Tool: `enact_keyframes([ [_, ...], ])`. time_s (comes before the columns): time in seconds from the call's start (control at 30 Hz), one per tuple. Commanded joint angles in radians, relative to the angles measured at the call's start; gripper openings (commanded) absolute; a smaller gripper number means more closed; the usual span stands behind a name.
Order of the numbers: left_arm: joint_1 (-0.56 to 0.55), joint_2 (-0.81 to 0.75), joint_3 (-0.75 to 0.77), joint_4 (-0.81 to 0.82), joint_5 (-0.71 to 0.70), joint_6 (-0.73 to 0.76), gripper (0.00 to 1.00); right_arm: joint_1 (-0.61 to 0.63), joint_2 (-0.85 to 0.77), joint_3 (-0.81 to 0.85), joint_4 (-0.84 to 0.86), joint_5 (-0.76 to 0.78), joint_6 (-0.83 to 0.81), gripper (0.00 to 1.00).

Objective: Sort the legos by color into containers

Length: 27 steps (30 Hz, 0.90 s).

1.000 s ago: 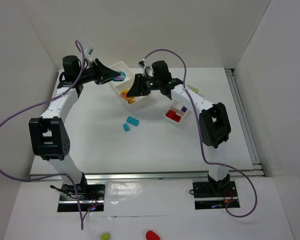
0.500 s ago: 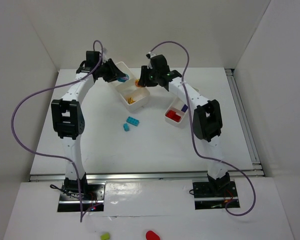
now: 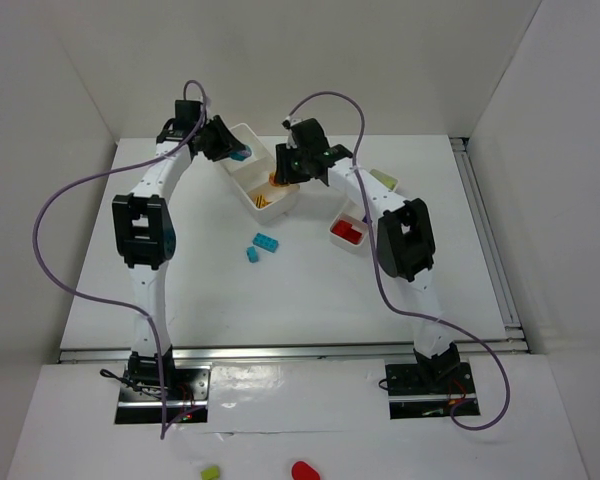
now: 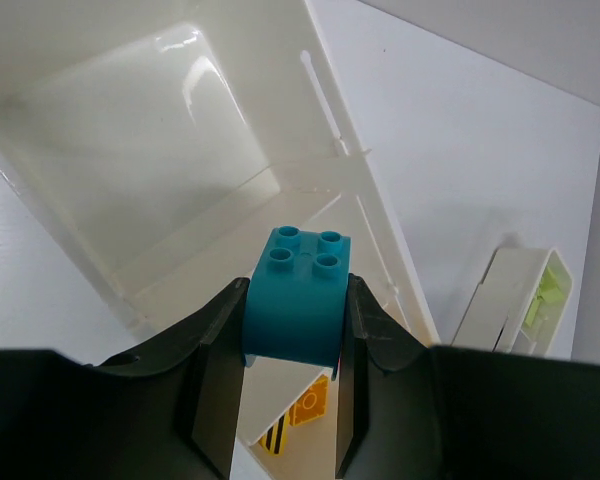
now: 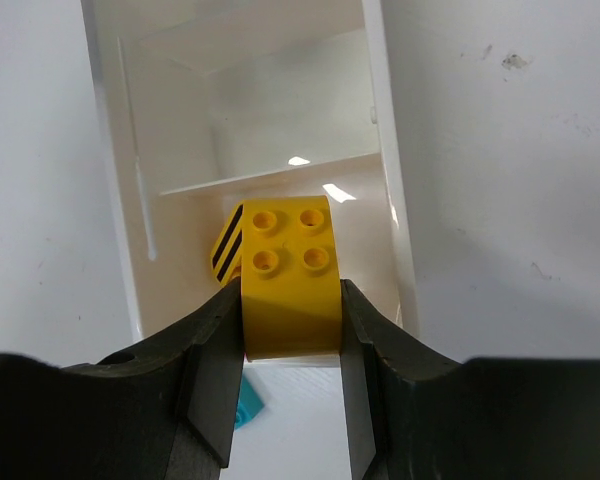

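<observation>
Top external view: both arms arch in over the tray (image 3: 242,130) at the back of the table (image 3: 180,290). The left gripper (image 3: 236,153) is at the tray's far end and the right gripper (image 3: 280,178) is nearer its front end. Both are loaded!

Left wrist camera: the jaws are clamped on a cyan brick (image 4: 300,285), studs facing the camera. It hangs over the divider beside a bare compartment. Whether it touches the tray, I cannot tell.

Right wrist camera: the fingers pinch a yellow brick (image 5: 288,285) by its sides, studs toward the lens. It is poised over a compartment where a striped brick (image 5: 227,250), yellow with black bars, lies against the left wall.

Back to the overhead. Two cyan bricks (image 3: 260,247) lie loose on the table in front of the tray, just beside each other. Off to the right, near the right arm, the box (image 3: 336,236) holds red bricks (image 3: 350,232).
</observation>
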State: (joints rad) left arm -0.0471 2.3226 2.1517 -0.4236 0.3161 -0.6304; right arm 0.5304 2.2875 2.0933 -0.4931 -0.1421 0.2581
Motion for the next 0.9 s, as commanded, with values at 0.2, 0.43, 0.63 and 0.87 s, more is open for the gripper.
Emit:
enact_keyframes([
  [0.2,0.03,0.087,0.085,0.044,0.023,-0.048,0.63,0.029,0.05,0.094,-0.03,-0.005,-0.033,0.67],
  [0.43,0.03,0.048,0.103,0.057,0.043,-0.029,1.0,0.039,0.009,0.108,-0.039,0.029,-0.033,0.87],
  [0.63,0.03,-0.089,0.027,0.039,0.052,0.024,1.0,0.049,-0.195,-0.091,0.083,0.163,-0.023,0.87],
  [0.87,-0.06,-0.446,-0.316,-0.036,-0.043,0.172,0.98,0.059,-0.413,-0.323,0.125,0.295,0.018,0.87],
])
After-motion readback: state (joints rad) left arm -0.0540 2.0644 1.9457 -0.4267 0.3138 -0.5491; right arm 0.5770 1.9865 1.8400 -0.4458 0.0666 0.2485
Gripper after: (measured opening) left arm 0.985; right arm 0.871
